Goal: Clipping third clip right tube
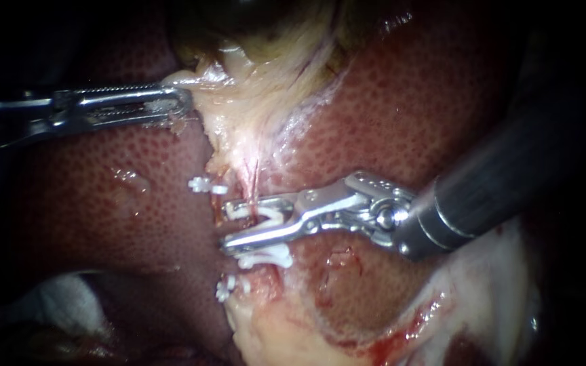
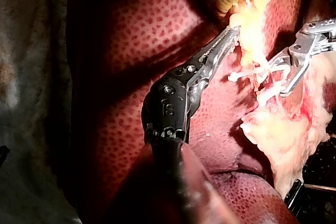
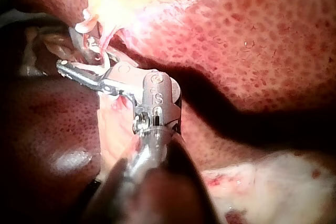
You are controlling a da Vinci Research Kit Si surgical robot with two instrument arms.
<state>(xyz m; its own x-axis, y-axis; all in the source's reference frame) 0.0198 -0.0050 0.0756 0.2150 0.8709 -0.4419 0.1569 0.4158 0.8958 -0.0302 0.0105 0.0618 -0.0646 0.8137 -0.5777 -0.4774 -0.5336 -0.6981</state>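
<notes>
My right instrument comes in from the right. Its jaws stand apart astride the thin pinkish tube and hold a white clip between them. Other white clips sit close by: one to the upper left, one just under the lower jaw, one lower down. My left instrument enters from the left, jaws shut on the pale gallbladder tissue, holding it taut. The left wrist view shows those jaws on the yellow tissue. The right wrist view shows my right instrument at the tube.
Dark red speckled liver surrounds the field on both sides. Pale fatty tissue with some blood lies below the clips. White gauze shows at the lower left.
</notes>
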